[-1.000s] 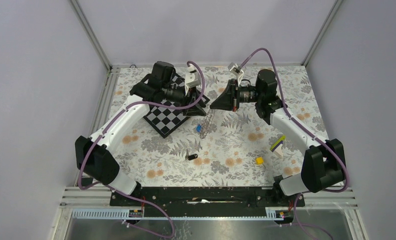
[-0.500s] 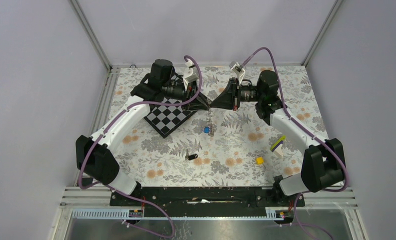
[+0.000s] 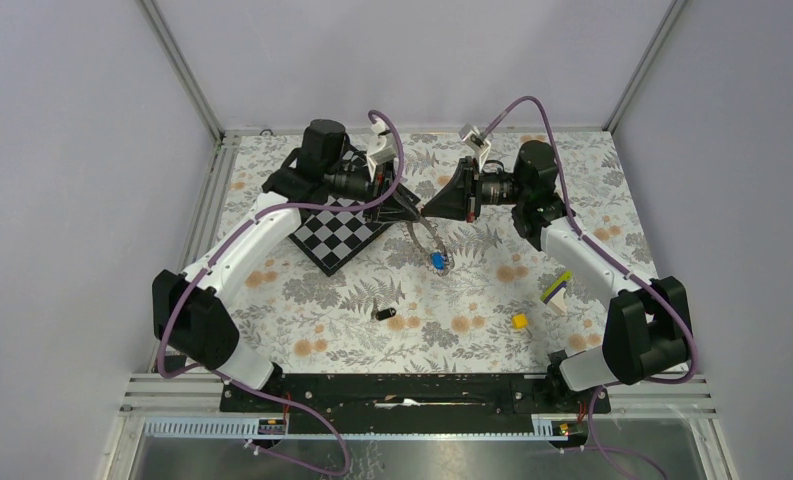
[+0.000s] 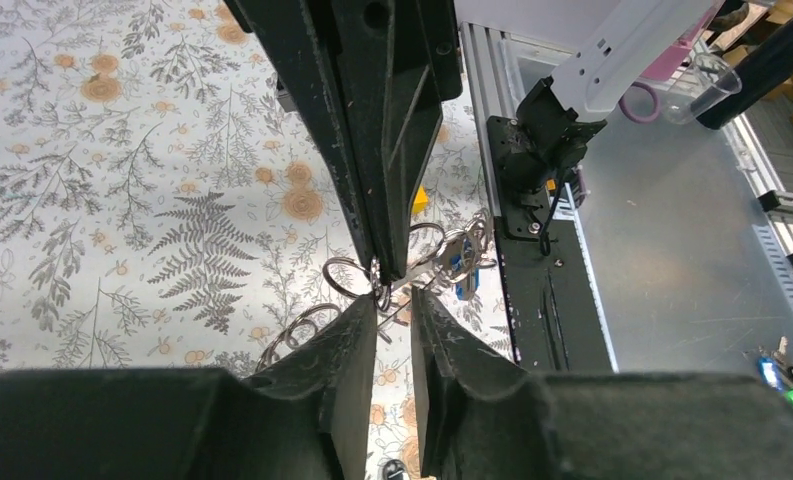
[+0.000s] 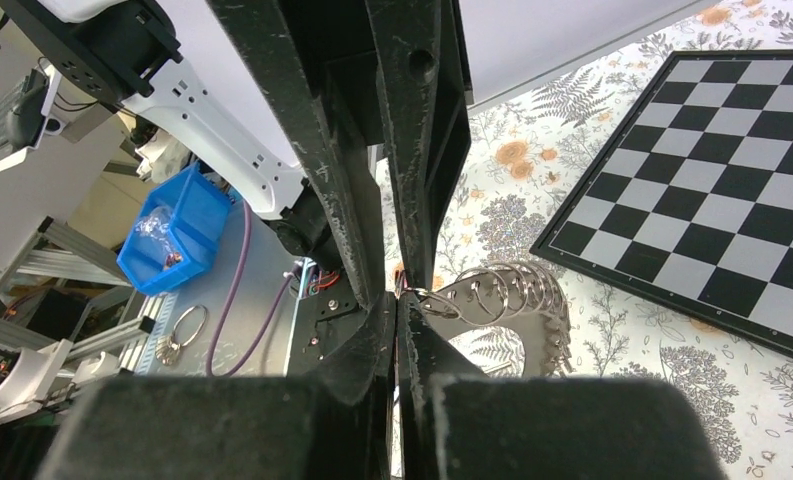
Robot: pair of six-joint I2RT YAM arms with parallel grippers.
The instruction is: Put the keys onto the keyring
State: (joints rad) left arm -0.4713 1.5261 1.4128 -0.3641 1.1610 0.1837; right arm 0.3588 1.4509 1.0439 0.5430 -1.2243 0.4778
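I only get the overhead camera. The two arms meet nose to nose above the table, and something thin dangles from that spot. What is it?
Observer: The right wrist camera shows it up close. It is the keyring, and it is a bunch of linked silver wire loops rather than one plain ring.
Operator: Which arm has hold of it?
Observer: In that same close view, the right fingers are pressed shut on one loop.
Operator: And the other arm?
Observer: The left wrist camera shows a narrow gap between the left fingers, with a bit of wire in it. I can't tell if they grip it.
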